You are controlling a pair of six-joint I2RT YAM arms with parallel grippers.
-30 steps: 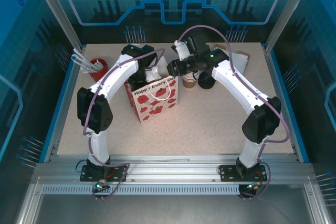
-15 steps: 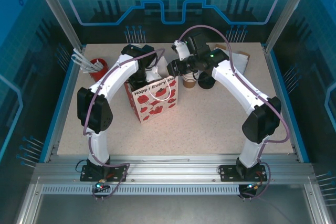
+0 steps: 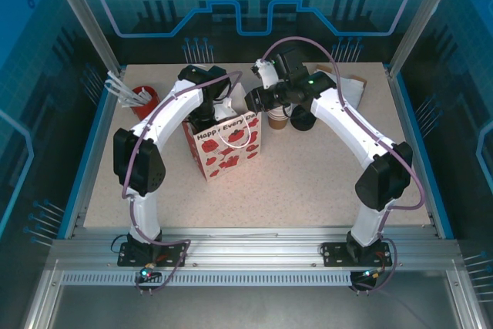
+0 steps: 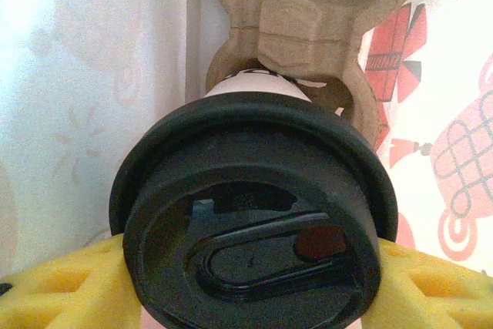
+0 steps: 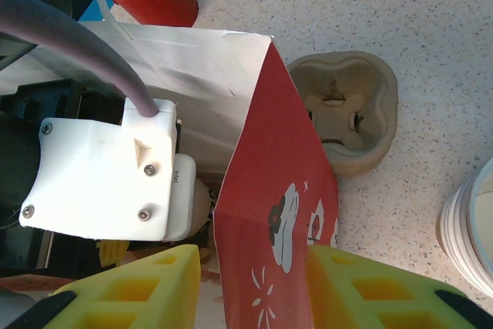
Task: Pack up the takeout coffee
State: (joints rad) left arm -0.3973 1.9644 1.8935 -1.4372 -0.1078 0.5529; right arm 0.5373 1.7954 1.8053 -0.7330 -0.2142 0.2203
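The takeout coffee (image 4: 254, 190), a pale cup under a black lid, hangs inside the red-and-white gift bag (image 3: 227, 144). My left gripper (image 4: 250, 283) is shut on it, a yellow finger (image 4: 54, 290) pressing each side below the lid. A brown pulp carrier (image 4: 308, 28) lies under the cup in the bag. My left arm (image 3: 209, 113) reaches down into the bag's mouth. My right gripper (image 5: 254, 283) is part open astride the bag's red side wall (image 5: 269, 190) at its right edge (image 3: 248, 104).
A second pulp carrier (image 5: 343, 113) lies on the table beside the bag. A stack of white cups (image 3: 277, 119) and a loose black lid (image 3: 302, 121) stand right of it. A red cup with straws (image 3: 145, 99) is at the back left.
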